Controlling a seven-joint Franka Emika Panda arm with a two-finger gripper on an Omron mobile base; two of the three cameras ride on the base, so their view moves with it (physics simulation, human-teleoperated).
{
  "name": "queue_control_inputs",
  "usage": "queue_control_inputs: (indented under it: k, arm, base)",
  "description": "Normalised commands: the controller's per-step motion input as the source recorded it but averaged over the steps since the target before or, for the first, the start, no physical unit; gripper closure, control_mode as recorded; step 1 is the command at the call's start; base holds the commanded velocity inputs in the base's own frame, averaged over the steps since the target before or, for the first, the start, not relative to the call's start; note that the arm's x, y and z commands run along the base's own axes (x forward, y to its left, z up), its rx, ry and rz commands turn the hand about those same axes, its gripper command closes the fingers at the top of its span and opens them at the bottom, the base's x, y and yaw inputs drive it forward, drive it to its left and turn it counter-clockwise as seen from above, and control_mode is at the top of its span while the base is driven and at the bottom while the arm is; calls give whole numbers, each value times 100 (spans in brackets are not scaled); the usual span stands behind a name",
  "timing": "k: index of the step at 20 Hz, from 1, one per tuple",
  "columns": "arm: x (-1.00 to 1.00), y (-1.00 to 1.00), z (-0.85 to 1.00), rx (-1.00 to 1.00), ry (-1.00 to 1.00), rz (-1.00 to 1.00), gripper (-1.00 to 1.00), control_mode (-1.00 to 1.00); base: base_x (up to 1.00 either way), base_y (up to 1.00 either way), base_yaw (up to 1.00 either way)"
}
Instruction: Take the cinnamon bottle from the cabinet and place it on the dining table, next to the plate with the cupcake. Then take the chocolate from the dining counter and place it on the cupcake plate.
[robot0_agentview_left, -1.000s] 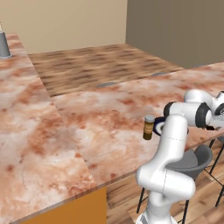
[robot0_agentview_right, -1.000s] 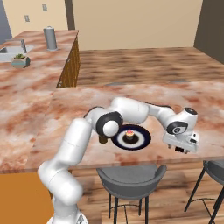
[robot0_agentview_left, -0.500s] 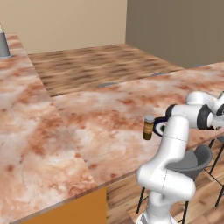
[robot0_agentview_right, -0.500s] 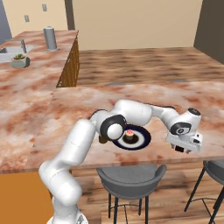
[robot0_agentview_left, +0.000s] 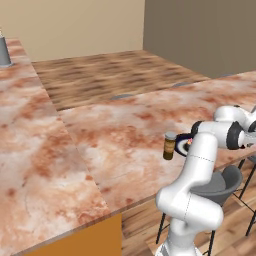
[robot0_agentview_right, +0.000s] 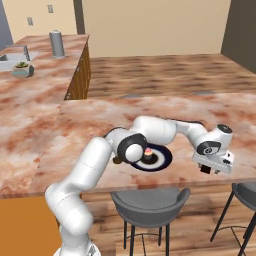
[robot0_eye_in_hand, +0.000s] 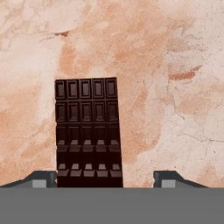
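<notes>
A dark chocolate bar (robot0_eye_in_hand: 87, 131) lies flat on the marbled dining table (robot0_agentview_right: 95, 125). My gripper (robot0_eye_in_hand: 105, 180) hangs straight over it, jaws open on either side. The left fingertip (robot0_eye_in_hand: 41, 178) sits by the bar's edge, and a gap separates the bar from the right one. In the right base view the gripper (robot0_agentview_right: 215, 166) points down near the table's front edge, right of the navy plate (robot0_agentview_right: 161, 159) with the cupcake (robot0_agentview_right: 148, 152). The cinnamon bottle (robot0_agentview_left: 169, 145) stands upright just left of the plate (robot0_agentview_left: 183, 141); my arm's elbow covers it in the right base view.
Grey stools (robot0_agentview_right: 150, 202) stand under the table's front edge, one below the plate and another (robot0_agentview_right: 246, 192) at the right. A grey canister (robot0_agentview_right: 57, 44) and a small potted plant (robot0_agentview_right: 23, 70) by a sink sit on the far left counter.
The hand has moved a little to the right and down toward the table top. The bottle, plate and cupcake have stayed where they were.
</notes>
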Motion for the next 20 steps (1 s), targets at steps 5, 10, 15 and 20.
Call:
queue_control_inputs:
  k: [5, 10, 15, 20]
  arm:
    - [22, 55, -90, -1, 0, 0, 100, -100]
    - [5, 72, -86, -3, -1, 0, 100, -100]
    - [0, 59, -76, -2, -1, 0, 100, -100]
    - [1, 68, -23, -3, 2, 0, 100, -100]
  base:
    - [0, 0, 0]
    - [0, 0, 0]
    - [0, 0, 0]
    - [0, 0, 0]
